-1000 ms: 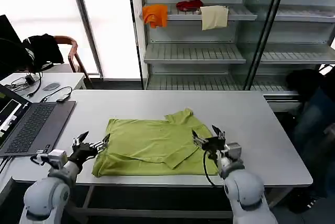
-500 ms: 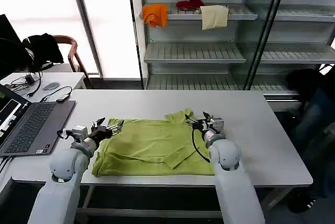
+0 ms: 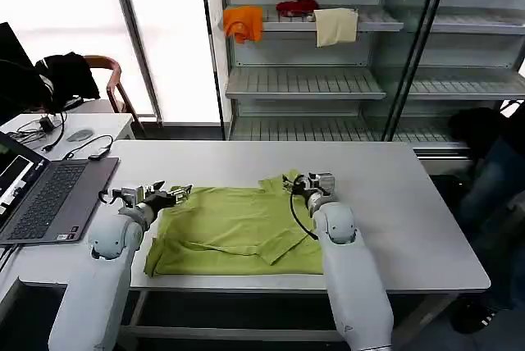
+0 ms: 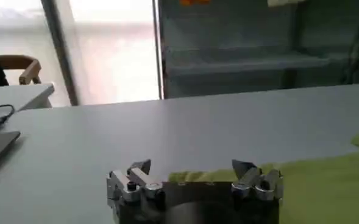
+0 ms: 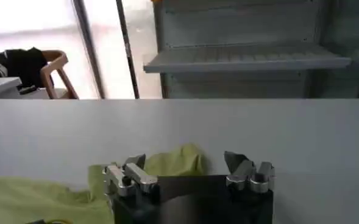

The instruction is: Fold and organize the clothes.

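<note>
The clothes are one lime-green T-shirt (image 3: 234,228) lying partly folded on the white table (image 3: 410,203). My left gripper (image 3: 170,195) is open and low over the table at the shirt's far left corner. In the left wrist view the shirt's edge (image 4: 325,182) runs between and past the left gripper's (image 4: 192,167) spread fingers. My right gripper (image 3: 301,184) is open at the shirt's far right, beside a raised sleeve (image 3: 281,180). That sleeve (image 5: 167,165) lies between the right gripper's (image 5: 185,161) fingers in the right wrist view. Neither gripper holds anything.
An open laptop (image 3: 45,195) lies at the table's left end, with cables and a side table behind it. A glass-fronted shelf unit (image 3: 303,80) holds orange, red and cream cloths. A chair (image 3: 102,76) with a black garment stands at the back left.
Both grippers have moved from the table's near edge forward along the shirt's sides to its far corners. They stay open, and the shirt has not moved.
</note>
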Robot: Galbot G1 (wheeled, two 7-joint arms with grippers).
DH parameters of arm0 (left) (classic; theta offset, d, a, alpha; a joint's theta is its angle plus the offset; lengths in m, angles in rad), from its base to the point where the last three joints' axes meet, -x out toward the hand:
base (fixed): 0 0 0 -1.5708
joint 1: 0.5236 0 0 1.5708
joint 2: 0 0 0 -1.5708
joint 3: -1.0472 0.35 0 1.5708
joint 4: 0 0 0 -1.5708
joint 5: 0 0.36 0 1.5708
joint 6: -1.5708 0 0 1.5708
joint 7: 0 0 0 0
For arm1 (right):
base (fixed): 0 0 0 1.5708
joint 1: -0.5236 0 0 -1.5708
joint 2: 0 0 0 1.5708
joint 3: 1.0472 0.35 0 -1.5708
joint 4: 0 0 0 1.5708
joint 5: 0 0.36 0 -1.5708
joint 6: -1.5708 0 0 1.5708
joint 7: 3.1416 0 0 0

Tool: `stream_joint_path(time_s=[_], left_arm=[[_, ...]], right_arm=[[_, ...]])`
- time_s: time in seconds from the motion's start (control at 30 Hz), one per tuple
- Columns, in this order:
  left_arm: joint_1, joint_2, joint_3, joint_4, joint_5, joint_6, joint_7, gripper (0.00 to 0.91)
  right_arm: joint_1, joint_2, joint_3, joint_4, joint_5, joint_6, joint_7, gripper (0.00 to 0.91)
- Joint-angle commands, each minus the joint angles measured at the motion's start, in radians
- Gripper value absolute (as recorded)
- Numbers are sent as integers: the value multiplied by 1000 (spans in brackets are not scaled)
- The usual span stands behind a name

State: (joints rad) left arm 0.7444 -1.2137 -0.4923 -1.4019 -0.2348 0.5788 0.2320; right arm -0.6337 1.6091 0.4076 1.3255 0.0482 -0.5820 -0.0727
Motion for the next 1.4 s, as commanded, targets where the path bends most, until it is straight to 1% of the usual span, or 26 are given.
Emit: stream_joint_path(time_s=[0.03,0.07,0.1,0.13,0.2,0.23,0.27,0.3,0.33,0.4,0.47,0.5,0.53,0.6,0.63,0.67,0.83,0.97,1.1,1.13,1.23,1.4], left_arm=[[-34,3,12,76,10,0,5,826],[-32,3,11,76,10,-1,6,806],[-29,3,9,75,10,0,6,786],[-29,3,8,75,10,0,6,705],[-27,3,6,73,9,0,7,675],[-27,3,6,72,10,0,7,665],[-26,4,6,72,10,0,7,665],[-24,5,6,69,11,0,9,645],[-21,5,6,64,11,0,10,574],[-18,4,4,58,11,0,11,554],[-14,4,3,53,11,0,14,484],[-11,4,3,51,11,0,15,423],[-10,4,3,48,11,0,16,282],[-7,3,2,45,11,0,18,212],[-5,3,2,42,10,0,19,91],[-3,4,2,39,10,0,22,10],[2,-1,2,32,7,-1,34,0],[7,-3,1,15,4,-1,41,10],[16,-2,-11,-28,-29,-2,35,0],[23,6,-13,-48,-40,-2,33,10],[41,12,-14,-94,-53,-2,27,10],[78,11,-27,-155,-68,-2,25,10]], right_arm=[[30,25,1,-49,-10,0,1,887],[29,25,1,-49,-14,0,0,867],[28,25,1,-49,-17,0,-1,665],[27,24,0,-50,-17,0,-2,453],[24,24,-2,-48,-20,0,-5,232],[23,25,-4,-48,-23,0,-7,81],[23,24,-5,-49,-25,0,-8,0],[21,25,-9,-50,-34,0,-12,0],[18,25,-14,-50,-47,1,-14,0],[10,26,-21,-47,-51,1,-17,0],[6,28,-22,-46,-54,0,-21,0],[2,29,-24,-45,-62,0,-25,0],[-1,29,-25,-43,-62,1,-28,0],[-5,28,-29,-36,-62,1,-32,0],[-6,27,-30,-32,-61,1,-33,0],[-9,26,-33,-26,-58,1,-36,0],[-15,18,-41,5,-46,1,-39,0],[-24,11,-46,29,-29,2,-38,0],[-35,2,-46,71,8,3,-33,0],[-43,-11,-56,95,33,3,-30,0],[-58,-40,-75,141,50,2,-22,0],[-95,-69,-84,211,45,2,-20,0]])
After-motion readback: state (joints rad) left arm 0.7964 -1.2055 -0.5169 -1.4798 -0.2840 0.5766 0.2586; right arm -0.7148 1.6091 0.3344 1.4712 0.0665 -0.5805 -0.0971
